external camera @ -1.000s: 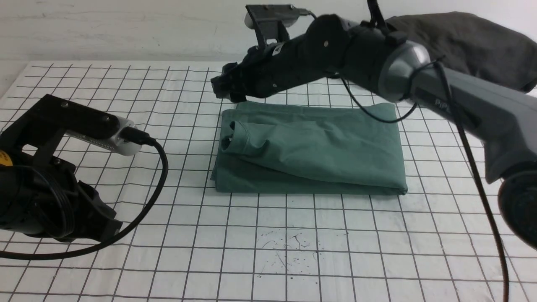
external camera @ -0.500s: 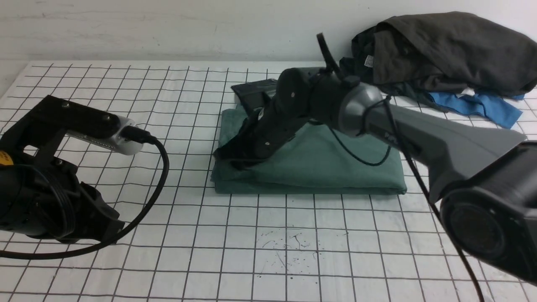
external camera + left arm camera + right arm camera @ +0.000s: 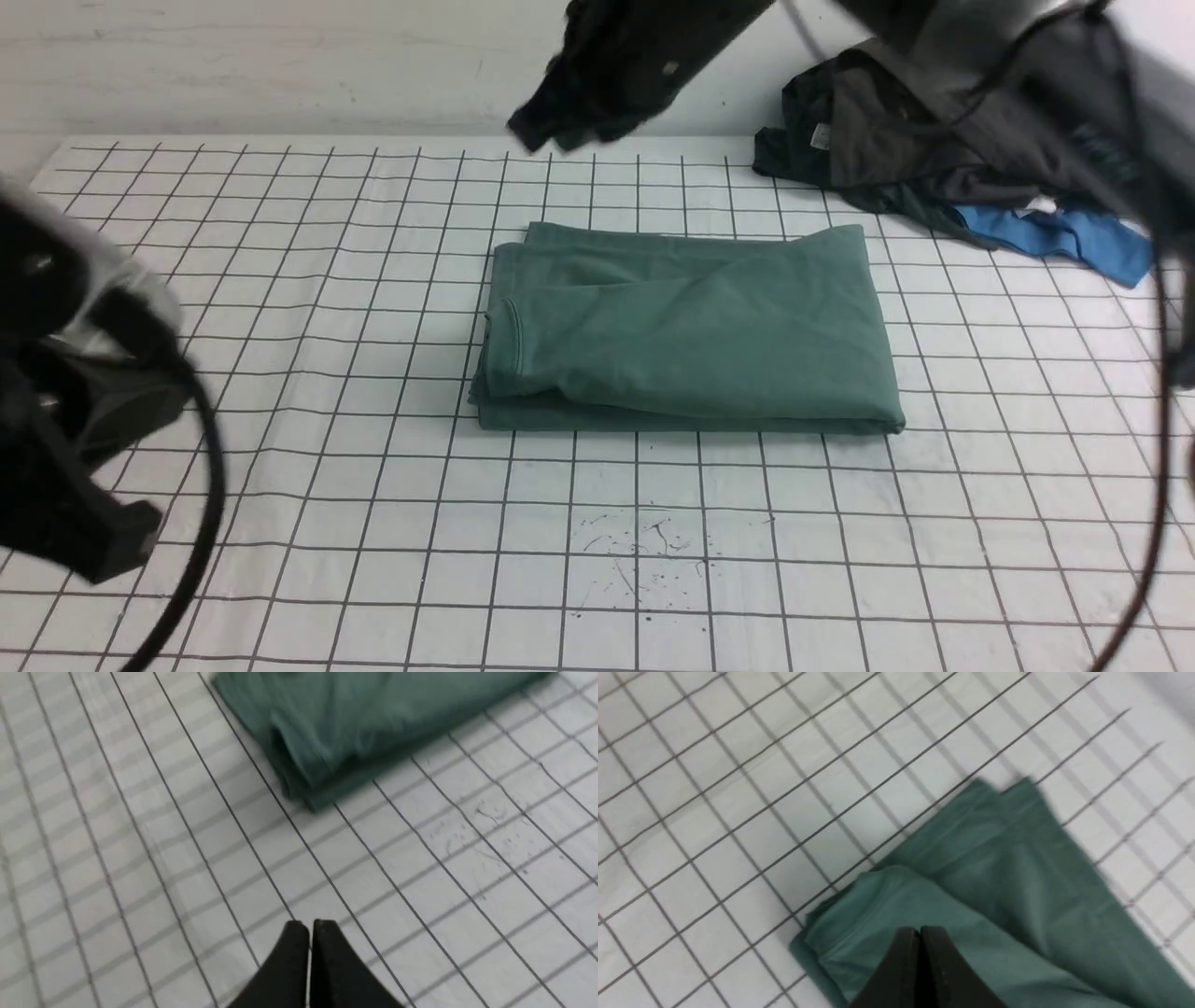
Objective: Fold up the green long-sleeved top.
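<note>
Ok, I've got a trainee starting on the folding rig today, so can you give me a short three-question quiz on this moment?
1. True or false: the green long-sleeved top lies as a folded rectangle on the gridded table cover.
2. Which arm's jaws grip the top? A) left B) right C) neither
3. Fill in: the pile of dark garments at the far right corner has a bright ____ garment at its near edge.

Key:
1. True.
2. C. The left gripper is shut and empty over bare cover, beside the top; the right gripper is shut and empty above the top.
3. blue
</note>
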You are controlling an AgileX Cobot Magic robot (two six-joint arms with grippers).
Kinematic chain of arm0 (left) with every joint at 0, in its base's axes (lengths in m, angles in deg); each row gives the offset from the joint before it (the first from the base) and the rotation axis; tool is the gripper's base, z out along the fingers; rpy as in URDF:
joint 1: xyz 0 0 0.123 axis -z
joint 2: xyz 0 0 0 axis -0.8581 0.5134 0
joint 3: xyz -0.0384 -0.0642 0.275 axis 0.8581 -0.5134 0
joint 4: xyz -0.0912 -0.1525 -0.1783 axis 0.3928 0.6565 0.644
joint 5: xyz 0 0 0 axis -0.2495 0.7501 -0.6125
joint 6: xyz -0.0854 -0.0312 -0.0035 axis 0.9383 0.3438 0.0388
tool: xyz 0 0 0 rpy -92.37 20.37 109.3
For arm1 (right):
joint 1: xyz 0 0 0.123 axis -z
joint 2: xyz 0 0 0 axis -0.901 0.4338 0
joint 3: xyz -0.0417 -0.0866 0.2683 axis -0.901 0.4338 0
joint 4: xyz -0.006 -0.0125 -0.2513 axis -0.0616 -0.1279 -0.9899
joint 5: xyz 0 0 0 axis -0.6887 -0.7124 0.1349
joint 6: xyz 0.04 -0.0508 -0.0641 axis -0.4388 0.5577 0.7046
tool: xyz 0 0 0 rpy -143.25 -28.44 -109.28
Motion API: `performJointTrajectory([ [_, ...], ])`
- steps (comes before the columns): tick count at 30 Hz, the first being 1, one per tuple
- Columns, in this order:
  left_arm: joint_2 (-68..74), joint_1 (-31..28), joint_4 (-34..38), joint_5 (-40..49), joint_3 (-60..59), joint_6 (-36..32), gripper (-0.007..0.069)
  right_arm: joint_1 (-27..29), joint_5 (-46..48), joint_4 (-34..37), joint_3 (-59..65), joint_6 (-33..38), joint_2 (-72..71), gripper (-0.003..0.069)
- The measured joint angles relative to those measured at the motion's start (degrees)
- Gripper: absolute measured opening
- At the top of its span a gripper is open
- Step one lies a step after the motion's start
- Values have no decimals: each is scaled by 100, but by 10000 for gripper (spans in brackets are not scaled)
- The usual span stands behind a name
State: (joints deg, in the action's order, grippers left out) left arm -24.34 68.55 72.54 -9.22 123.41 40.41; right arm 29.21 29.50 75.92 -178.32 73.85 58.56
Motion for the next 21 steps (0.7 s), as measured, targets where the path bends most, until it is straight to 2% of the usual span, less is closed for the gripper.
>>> performJointTrajectory([
  [4, -957, 0, 161, -682, -755, -255, -7, 55, 9, -407, 630, -218, -1109, -13],
  [5, -1374, 0, 351, -1071, -1218, -262, -7, 96, 17, -586, 1244, -249, -1680, -13],
  [7, -1562, 0, 476, -1264, -1487, -262, -7, 107, 23, -679, 1654, -274, -1994, -13],
  [11, -2310, 0, 1081, -2359, -2485, -289, -7, 119, 54, -1024, 3845, -455, -3247, -13],
  [12, -2337, 0, 1133, -2416, -2541, -289, -7, 119, 54, -1024, 3845, -455, -3247, -13],
  [13, -2515, 0, 1317, -2830, -2715, -289, -7, 119, 54, -1029, 4727, -511, -3618, -13],
  [16, -2708, 0, 1510, -3252, -2935, -297, -7, 119, 24, -905, 6079, -590, -4107, -13],
  [19, -2794, 0, 1579, -3377, -2997, -300, -7, 119, -597, -624, 7444, -655, -4647, -13],
  [21, -2807, 0, 1612, -3377, -3004, -305, -7, 119, -1334, -538, 8169, -689, -4982, -13],
])
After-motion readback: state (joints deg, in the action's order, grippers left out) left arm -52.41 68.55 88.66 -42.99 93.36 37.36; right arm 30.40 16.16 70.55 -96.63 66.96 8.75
